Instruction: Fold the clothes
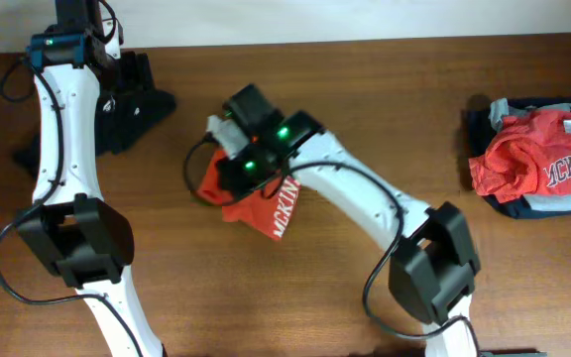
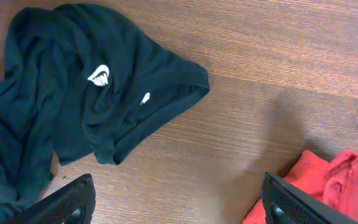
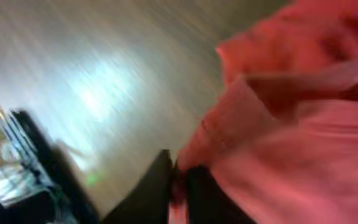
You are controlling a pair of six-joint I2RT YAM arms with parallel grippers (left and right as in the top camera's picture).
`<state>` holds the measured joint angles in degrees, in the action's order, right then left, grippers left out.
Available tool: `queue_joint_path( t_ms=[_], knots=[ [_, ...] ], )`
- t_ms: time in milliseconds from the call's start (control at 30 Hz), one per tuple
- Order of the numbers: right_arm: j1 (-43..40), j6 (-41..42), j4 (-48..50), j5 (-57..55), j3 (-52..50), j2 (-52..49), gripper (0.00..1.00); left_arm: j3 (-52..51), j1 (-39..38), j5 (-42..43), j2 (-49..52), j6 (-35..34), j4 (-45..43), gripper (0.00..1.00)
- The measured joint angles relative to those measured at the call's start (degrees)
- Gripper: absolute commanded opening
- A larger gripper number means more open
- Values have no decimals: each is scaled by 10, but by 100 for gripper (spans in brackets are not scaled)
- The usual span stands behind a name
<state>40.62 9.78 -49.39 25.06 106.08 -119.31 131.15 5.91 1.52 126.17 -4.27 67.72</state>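
1. Overhead view: a red shirt (image 1: 266,210) lies bunched in the middle of the wooden table (image 1: 385,89). It is partly hidden by the right arm (image 1: 360,198), whose wrist sits directly over it. A black garment (image 1: 137,109) lies crumpled near the far left corner, and the left arm (image 1: 62,129) crosses one side of it. A pile of clothes (image 1: 538,164), red on top, sits at the right edge.
2. Left wrist view: the left gripper (image 2: 179,205) is spread wide with nothing in it, and its fingers (image 2: 73,200) hang over bare wood. The black garment shows small white marks (image 2: 99,76). The red shirt peeks in on the opposite side, well apart from the black garment.
3. Right wrist view: the picture is badly blurred. The right gripper (image 3: 179,186) looks pinched tight on a fold of the red shirt, with the table beyond it.
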Motion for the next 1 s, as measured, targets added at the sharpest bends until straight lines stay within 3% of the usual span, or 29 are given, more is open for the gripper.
queue_joint_path(
  t_ms=[133,467,567,633,833,1000],
  knots=[
    [31,23,28,-17,0,-7,53,0,0,0,0,0,2,85],
    [34,34,10,-27,2,-30,62,0,0,0,0,0,2,85],
    [2,35,-16,-27,14,-28,66,0,0,0,0,0,2,85],
    [-35,38,-45,-28,29,-24,77,0,0,0,0,0,2,85],
    [-148,82,-116,-31,40,-2,93,0,0,0,0,0,2,85],
    [-206,114,-110,-31,-3,3,99,0,0,1,0,0,2,85]
  ],
)
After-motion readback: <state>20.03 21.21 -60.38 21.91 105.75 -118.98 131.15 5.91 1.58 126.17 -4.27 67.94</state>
